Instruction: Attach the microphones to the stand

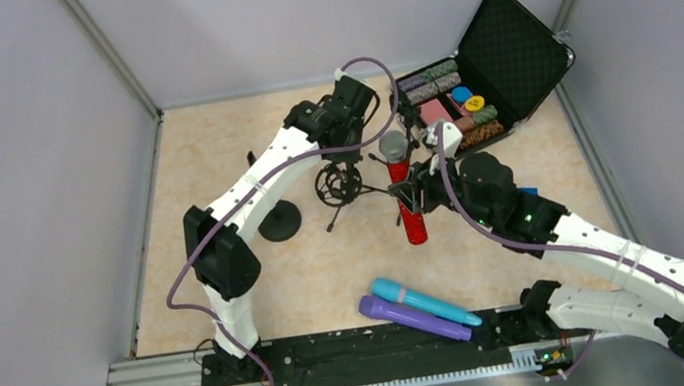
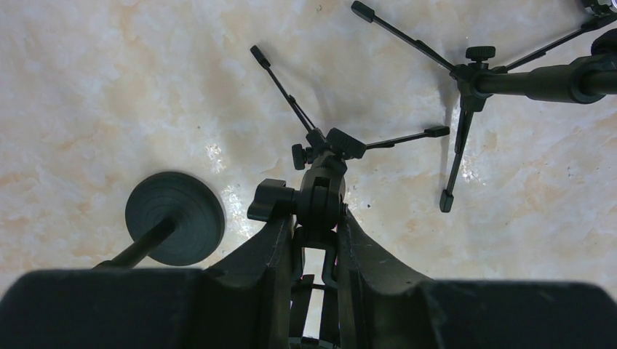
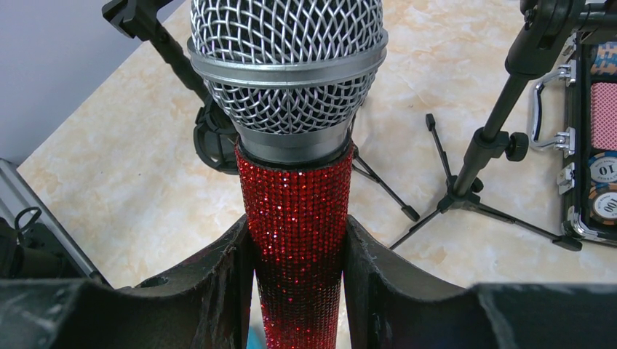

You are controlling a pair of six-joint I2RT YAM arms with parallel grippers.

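Clamps glittery red microphone with silver mesh head [image 3: 288,80] upright in right gripper [image 3: 298,247] for seating; pinches black tripod stand [image 2: 325,169] in left gripper [image 2: 317,224] (bracing it, presumably).

Lighting: bright, even and diffuse, from overhead in all 3 views. Top view: sharp across the whole frame; counter [image 1: 230,289] evenly lit, shadows on it soft and faint; grey walls [image 1: 16,198] flat and matte. Left wrist view: counter pale, mildly washed out, with small white glints; faint, blurred shadows lie beside the legs of the tripod stand [image 2: 320,145]; left fingers [image 2: 269,269] at the bottom edge dark, underexposed, soft in focus. Right wrist view: red microphone [image 3: 298,211] crisp, its glitter sparkling; silver head [image 3: 287,65] carries bright highlights along its band; right fingers [image 3: 218,283] dark, showing little detail; counter behind slightly soft.
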